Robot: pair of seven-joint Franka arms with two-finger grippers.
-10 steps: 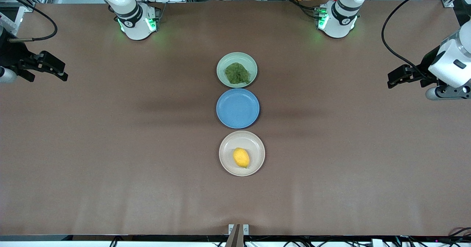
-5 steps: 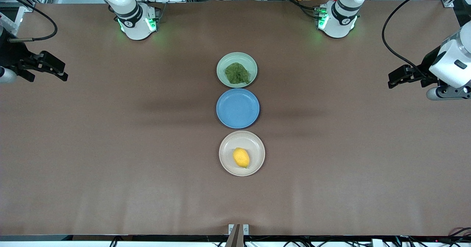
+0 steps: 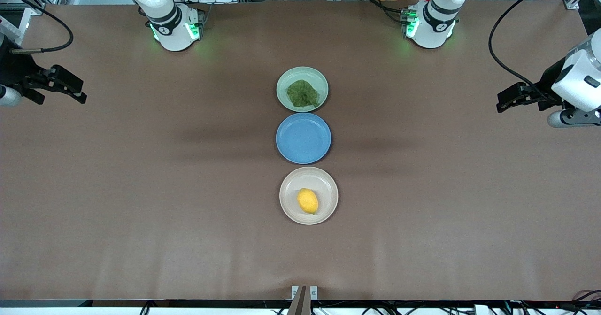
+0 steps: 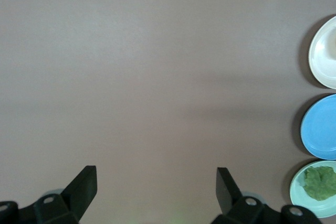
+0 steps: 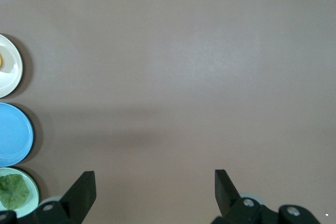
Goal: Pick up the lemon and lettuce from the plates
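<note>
Oval yellow lemon (image 3: 308, 201); crinkled dark-green lettuce (image 3: 303, 93).

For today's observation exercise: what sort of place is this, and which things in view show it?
Probably a robotics lab: two white robot arms bolted to a brown table, metal racks and cables along its edge, and staged props, a yellow lemon on a beige plate.

blue plate (image 3: 303, 138) empty, on brown table (image 3: 141, 188), mid-table.

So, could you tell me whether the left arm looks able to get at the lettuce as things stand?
Probably yes: the lettuce lies uncovered on the mint plate, and only bare table separates it from the open left gripper.
</note>
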